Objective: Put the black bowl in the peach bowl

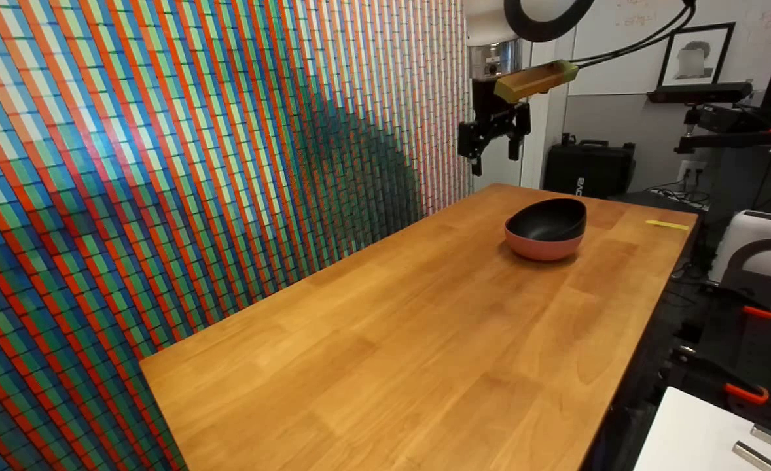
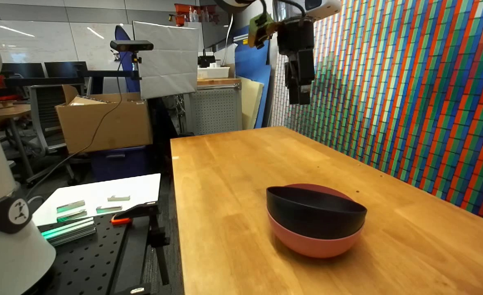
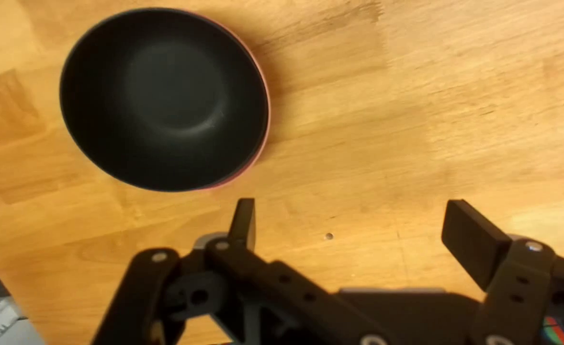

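One round black bowl (image 3: pixel 167 98), tilted inside the peach bowl (image 2: pixel 317 247), gripper (image 3: pixel 351 220) spread wide.

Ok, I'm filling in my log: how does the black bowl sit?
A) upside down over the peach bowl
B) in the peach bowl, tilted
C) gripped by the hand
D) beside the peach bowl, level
B: in an exterior view the black bowl sits inside the peach bowl, its rim aslant and its near side standing above the peach rim.
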Robot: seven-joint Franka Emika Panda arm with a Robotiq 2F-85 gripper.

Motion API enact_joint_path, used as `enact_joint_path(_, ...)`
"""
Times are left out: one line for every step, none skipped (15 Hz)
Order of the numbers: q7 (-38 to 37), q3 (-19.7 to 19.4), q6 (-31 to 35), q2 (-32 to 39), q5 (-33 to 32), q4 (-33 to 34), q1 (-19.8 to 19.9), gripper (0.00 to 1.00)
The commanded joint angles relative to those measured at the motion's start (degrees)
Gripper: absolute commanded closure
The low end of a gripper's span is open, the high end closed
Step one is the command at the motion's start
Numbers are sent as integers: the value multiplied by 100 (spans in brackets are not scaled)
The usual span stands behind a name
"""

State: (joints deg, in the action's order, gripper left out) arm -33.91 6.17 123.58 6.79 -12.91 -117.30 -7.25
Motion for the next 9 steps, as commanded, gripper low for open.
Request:
enact_joint_path(1329,-7,-591,377,413,847,11,0)
enact_joint_path(1537,-12,-673,403,450,963,10,0)
enact_joint_path(1736,-12,-756,419,490,1070,7,0)
enact_joint_path(1863,-17,-837,429,480,1159,-3,0)
enact_joint_path(1983,-17,-928,431,467,1244,-10,0)
enact_joint_path(2075,-21,-989,423,453,1295,-10,0)
enact_joint_path(2178,-21,-1064,407,443,1347,-9,0)
enact_joint_path(2182,-36,-1120,389,403,1369,-10,0)
enact_joint_path(2168,-50,-1201,388,355,1400,-14,0)
